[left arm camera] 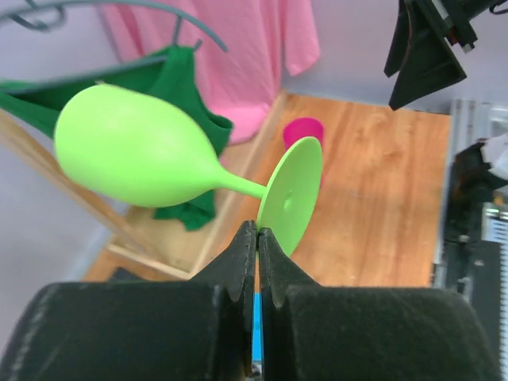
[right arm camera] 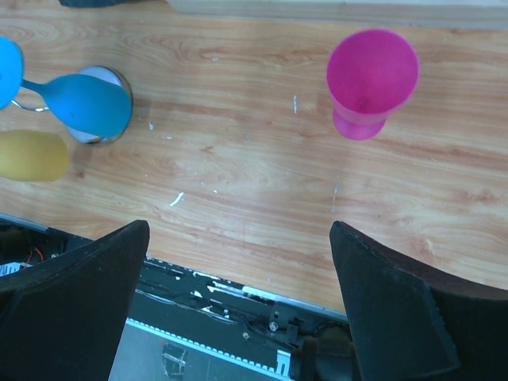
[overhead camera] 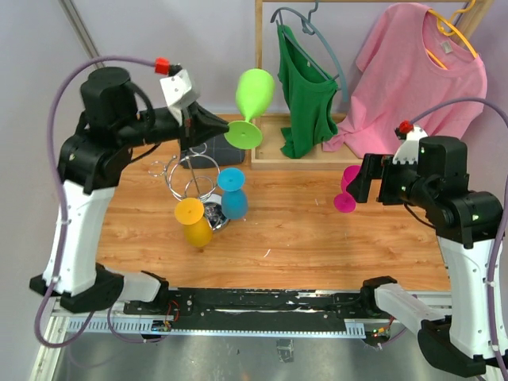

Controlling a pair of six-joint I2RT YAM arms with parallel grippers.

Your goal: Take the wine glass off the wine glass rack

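On rack (overhead camera: 213, 217): blue glass (overhead camera: 233, 202), yellow glass (overhead camera: 198, 232)

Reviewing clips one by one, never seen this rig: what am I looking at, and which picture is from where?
Two robot arms stand at a wooden table. One picture looks down from above; the others come from each wrist. The left hand is shut on the foot of a green wine glass, held in the air off the wine glass rack, where a blue glass and a yellow glass hang. The right hand is open, empty, near a pink glass standing on the table.
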